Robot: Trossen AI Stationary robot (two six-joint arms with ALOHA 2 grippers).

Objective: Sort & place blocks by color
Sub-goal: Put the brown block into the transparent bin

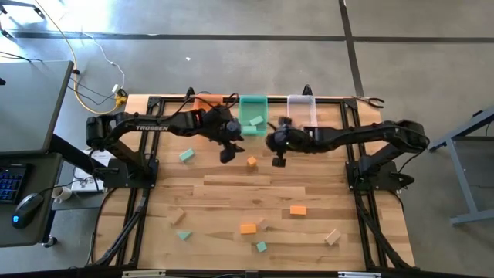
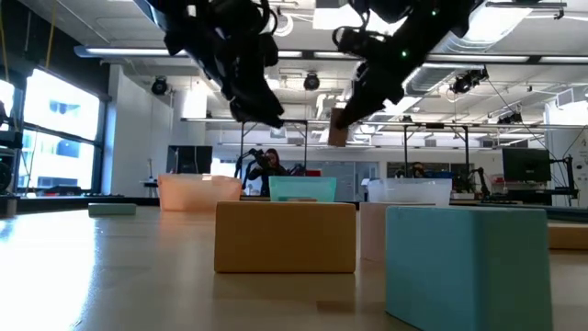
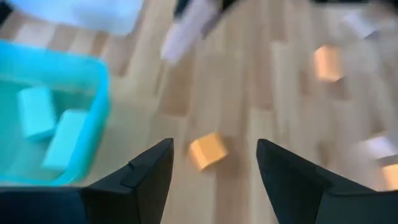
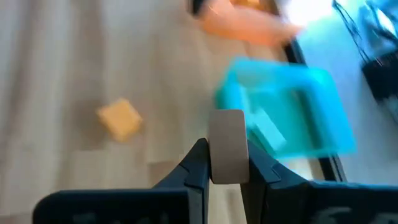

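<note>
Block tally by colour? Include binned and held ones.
Loose orange blocks: 3
Loose teal blocks: 3
Loose wood blocks: 3
Teal pieces in green bin: 2
Wood block held in right end effector: 1
Total: 12

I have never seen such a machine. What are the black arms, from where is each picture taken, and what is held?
These are two robot arms at a wooden table, each ending in a two-finger gripper. One camera looks straight down, one sits at table height, and one rides on each wrist. At the table's far edge stand an orange bin, a green bin and a clear bin; two teal blocks already lie in the green one. Small blocks are scattered on the table, among them an orange cube. The right gripper is shut on a pale wooden block, raised above the table. The left gripper is open and empty, above the orange cube.
</note>
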